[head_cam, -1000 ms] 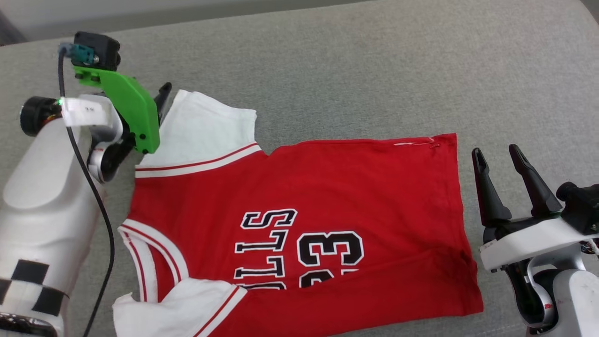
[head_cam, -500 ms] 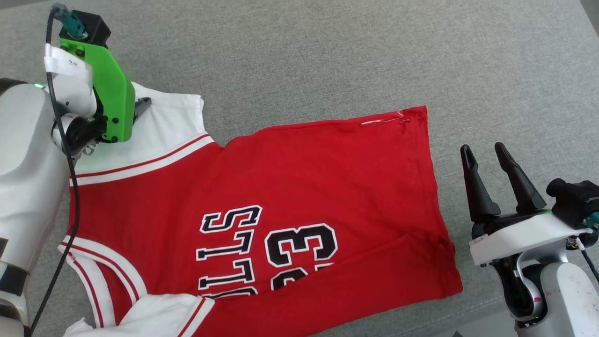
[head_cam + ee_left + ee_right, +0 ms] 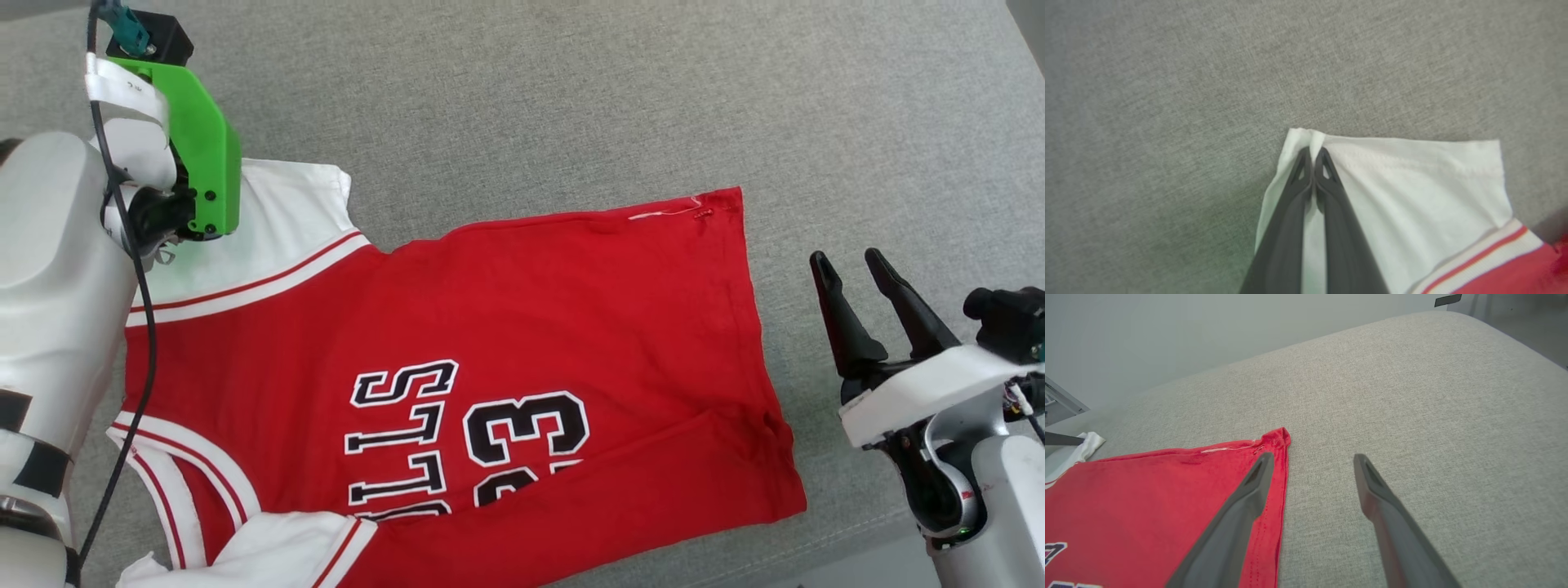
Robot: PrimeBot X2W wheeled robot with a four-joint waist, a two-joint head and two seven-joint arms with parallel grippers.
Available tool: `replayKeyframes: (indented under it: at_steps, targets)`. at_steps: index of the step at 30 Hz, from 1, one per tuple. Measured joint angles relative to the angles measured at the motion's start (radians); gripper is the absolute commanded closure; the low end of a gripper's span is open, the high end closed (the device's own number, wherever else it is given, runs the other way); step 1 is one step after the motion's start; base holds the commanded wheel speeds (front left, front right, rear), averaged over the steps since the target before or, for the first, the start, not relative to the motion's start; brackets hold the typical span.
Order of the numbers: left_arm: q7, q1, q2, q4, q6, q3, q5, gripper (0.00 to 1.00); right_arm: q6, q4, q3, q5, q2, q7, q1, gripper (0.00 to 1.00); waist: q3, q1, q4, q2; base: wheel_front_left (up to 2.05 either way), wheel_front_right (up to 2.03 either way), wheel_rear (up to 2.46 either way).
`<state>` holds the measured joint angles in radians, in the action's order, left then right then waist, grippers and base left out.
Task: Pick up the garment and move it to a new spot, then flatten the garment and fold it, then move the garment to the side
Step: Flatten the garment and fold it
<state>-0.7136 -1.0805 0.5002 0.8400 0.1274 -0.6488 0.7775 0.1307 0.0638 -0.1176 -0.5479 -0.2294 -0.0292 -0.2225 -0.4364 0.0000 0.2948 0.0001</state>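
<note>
Two corners matter for this step, and only one is in hand. The left gripper is clenched on the outer corner of the white sleeve, the cloth bunching into a small ridge between its tips. The right gripper sits at 3 o'clock in the head view, released, its jaws spread and holding nothing, just off the hem.

The garment lies spread on the grey cushion, collar toward 9 o'clock and hem toward 3 o'clock, the pinched sleeve at 10 o'clock. Along 6 o'clock its near edge looks doubled over, covering the bottom of the lettering, and the near sleeve at 7 o'clock lies turned in.

The step is probably the far side's fold toward 6 o'clock. To do it well:
- Lift the sleeve only enough to clear the cushion. The pinch looks shallow, so a sharp tug could slip it.
- Bring the right gripper to the far hem corner, at 2 o'clock in the head view, and pinch it before anything travels.
- Carry both corners toward 6 o'clock together, keeping the edge between them taut so the crease runs straight from 9 to 3.
- Lay down, then let go. Dragging would wrinkle the red panel.
</note>
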Motion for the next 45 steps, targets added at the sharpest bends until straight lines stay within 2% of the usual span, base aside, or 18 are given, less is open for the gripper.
replayKeyframes:
  at_steps: [9, 15, 23, 30, 31, 35, 42, 45]
  targets:
    - [0.121, 0.019, -0.05, 0.002, 0.0, -0.001, 0.006, 1.0, 0.0, 0.156, -0.064, -0.137, -0.143, 0.304, -0.149, 0.0, 0.059, 0.0, -0.064, 0.0, 0.0, 0.0, 0.0]
    - [0.185, 0.014, -0.066, -0.065, 0.0, -0.009, 0.006, 1.0, 0.0, 0.213, -0.125, -0.179, -0.197, 0.494, -0.242, 0.0, 0.077, 0.0001, -0.135, 0.0, 0.0, 0.0, 0.0]
    - [0.213, 0.013, -0.068, -0.165, 0.0, -0.024, 0.006, 1.0, 0.0, 0.34, -0.206, -0.171, -0.226, 0.598, -0.392, 0.0, 0.059, 0.0001, -0.22, 0.0, 0.0, 0.0, 0.0]
    - [0.23, 0.016, -0.069, -0.208, 0.0, -0.029, 0.014, 1.0, 0.0, 0.451, -0.271, -0.195, -0.227, 0.691, -0.461, 0.0, 0.019, 0.0, -0.252, -0.0001, 0.0, 0.0, 0.0]
    - [0.23, 0.022, -0.067, -0.216, 0.0, -0.03, 0.02, 1.0, 0.0, 0.47, -0.284, -0.224, -0.231, 0.75, -0.491, 1.0, 0.012, 0.0, -0.259, -0.0001, 0.0, 0.0, 0.0]
    - [0.243, 0.041, -0.059, -0.218, 0.0, -0.03, 0.025, 1.0, -0.001, 0.471, -0.304, -0.239, -0.236, 0.752, -0.5, 1.0, 0.022, 0.0, -0.256, -0.0001, 0.0, 0.0, 0.0]
    - [0.305, 0.104, -0.034, -0.233, 0.0, -0.012, 0.044, 1.0, 0.0, 0.421, -0.283, -0.244, -0.24, 0.647, -0.477, 1.0, 0.078, 0.0001, -0.251, 0.0, 0.0, 0.0, 0.0]
    - [0.342, 0.147, -0.028, -0.258, -0.007, 0.005, 0.068, 1.0, 0.0, 0.376, -0.259, -0.246, -0.264, 0.615, -0.434, 1.0, 0.112, 0.0001, -0.254, -0.0001, 0.0, 0.0, 0.0]
